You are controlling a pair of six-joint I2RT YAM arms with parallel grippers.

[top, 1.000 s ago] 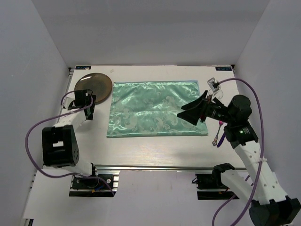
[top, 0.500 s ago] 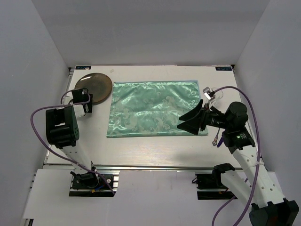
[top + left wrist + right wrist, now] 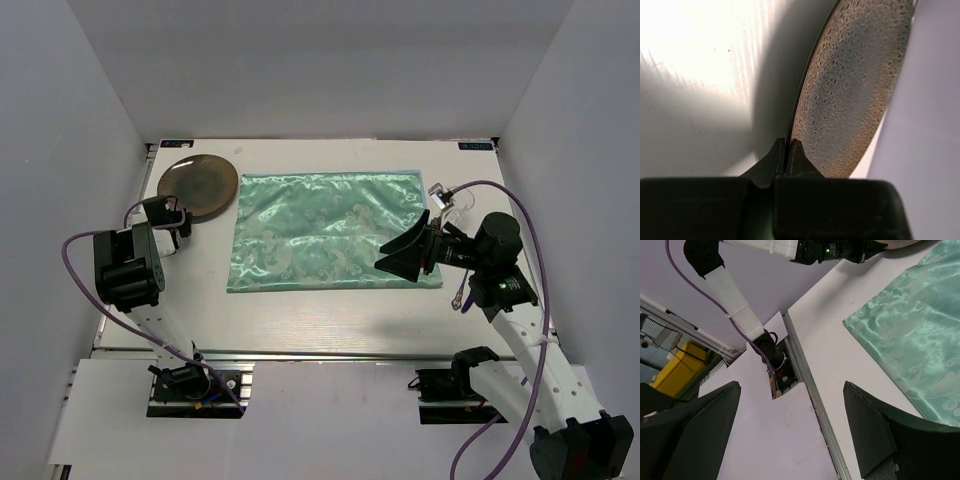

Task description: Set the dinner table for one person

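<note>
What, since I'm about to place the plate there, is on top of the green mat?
Nothing visibly rests on the green mat. The open right gripper hangs over its near right corner, hiding that patch.

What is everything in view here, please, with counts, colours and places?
Table: one, white, beneath everything.
Rail: one, metal, along the table's near edge.
Mat: one, mint green, table centre.
Plate: one, brown, far left corner.
Utensils: two, thin, one with a silvery handle and one purple, right of the mat, partly hidden by the right arm; kinds unclear.
Left tool: one, black, closed on the plate's rim.
Right tool: one, black, open, above the mat's right edge.
</note>
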